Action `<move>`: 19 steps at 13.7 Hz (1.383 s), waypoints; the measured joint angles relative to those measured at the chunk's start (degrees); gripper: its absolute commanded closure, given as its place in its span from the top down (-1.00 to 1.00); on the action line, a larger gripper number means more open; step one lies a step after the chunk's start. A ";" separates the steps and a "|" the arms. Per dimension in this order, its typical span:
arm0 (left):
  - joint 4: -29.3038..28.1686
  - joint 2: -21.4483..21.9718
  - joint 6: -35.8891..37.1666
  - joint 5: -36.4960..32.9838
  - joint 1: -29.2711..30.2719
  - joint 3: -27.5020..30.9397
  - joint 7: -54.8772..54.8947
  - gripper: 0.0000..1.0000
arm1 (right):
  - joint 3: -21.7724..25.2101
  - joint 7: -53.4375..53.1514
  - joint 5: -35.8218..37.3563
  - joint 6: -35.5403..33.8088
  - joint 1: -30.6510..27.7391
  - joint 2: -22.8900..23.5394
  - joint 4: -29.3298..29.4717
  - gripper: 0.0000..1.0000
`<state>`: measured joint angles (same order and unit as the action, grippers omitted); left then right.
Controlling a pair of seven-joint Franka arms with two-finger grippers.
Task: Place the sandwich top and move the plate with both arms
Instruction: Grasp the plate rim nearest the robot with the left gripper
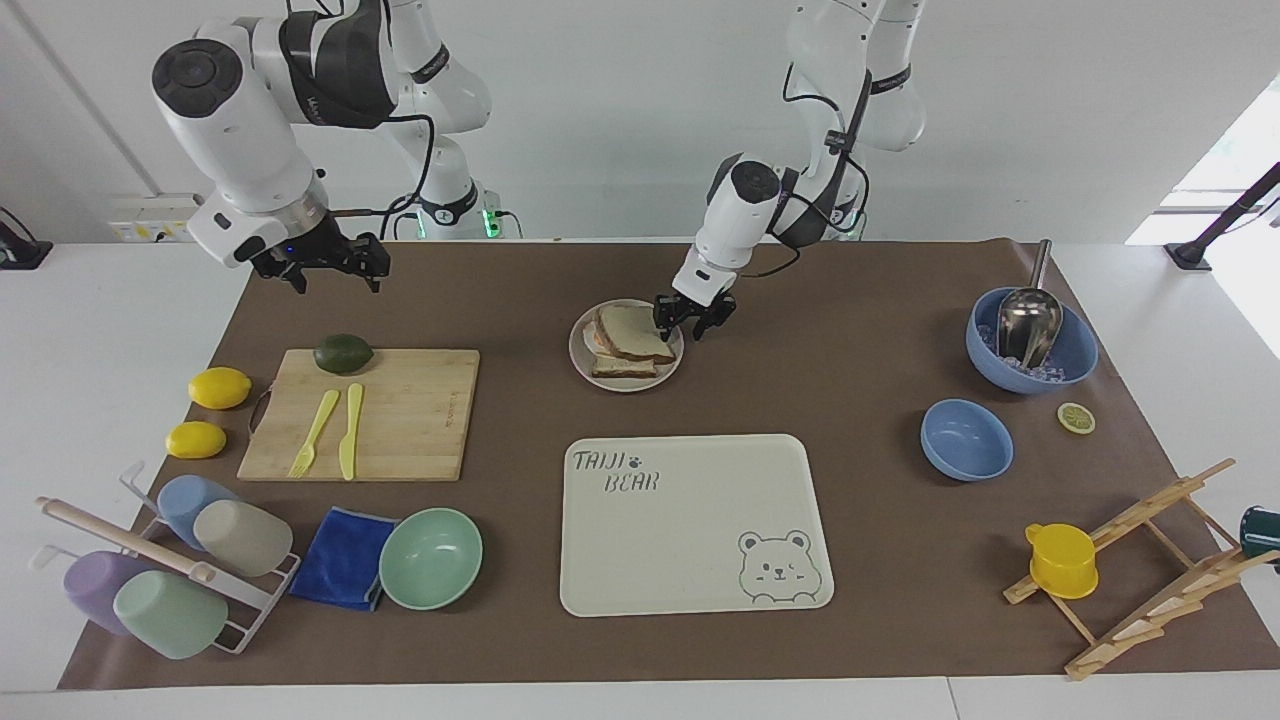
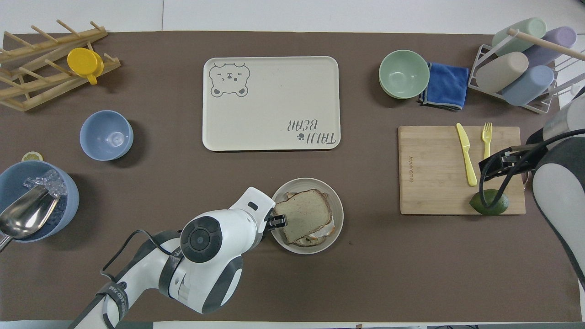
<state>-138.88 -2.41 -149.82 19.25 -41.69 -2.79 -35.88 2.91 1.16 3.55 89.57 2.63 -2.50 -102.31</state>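
Observation:
The sandwich top (image 1: 630, 330), a speckled tan slice, lies slightly tilted on the lower sandwich layers on the small round plate (image 1: 625, 385). From overhead the sandwich top (image 2: 304, 214) covers most of the plate (image 2: 338, 224). My left gripper (image 1: 688, 322) is down at the plate's rim on the left arm's side, touching the slice's edge. The overhead view shows the left gripper (image 2: 276, 222) just over that rim. Raised above the mat by the avocado corner of the cutting board, my right gripper (image 1: 320, 262) hangs open and holds nothing.
The cream bear-print tray (image 1: 690, 520) lies farther from the robots than the plate. A cutting board (image 1: 400, 420) with an avocado (image 1: 343, 353), fork and knife sits toward the right arm's end. Two blue bowls (image 1: 965, 440) stand toward the left arm's end.

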 measured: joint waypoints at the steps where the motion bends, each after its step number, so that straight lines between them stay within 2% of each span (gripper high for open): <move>1: 0.00 -0.01 0.00 0.00 0.01 0.10 0.00 0.29 | 0.55 0.00 -0.79 0.10 -0.50 -0.01 0.66 1.00; 5: 0.00 -0.01 0.00 0.00 0.03 0.23 0.00 0.29 | 1.91 0.04 -2.94 0.46 -0.81 -0.03 4.22 1.00; 13: 0.00 -0.24 -0.03 0.00 0.90 0.74 4.38 0.22 | 0.21 0.04 -2.96 0.45 -0.72 -0.11 4.74 1.00; 16: 0.12 -0.44 -0.06 0.00 1.12 0.88 5.35 0.09 | 0.21 0.04 -2.96 0.44 -0.73 -0.13 4.74 1.00; 19: 0.21 -0.46 -0.08 0.00 1.18 0.85 5.72 -0.27 | 0.34 0.04 -2.96 0.44 -0.77 -0.13 4.74 1.00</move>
<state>-138.67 -2.87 -149.89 19.25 -40.50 -1.94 -30.16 3.25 1.20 0.59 90.01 1.86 -2.63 -97.56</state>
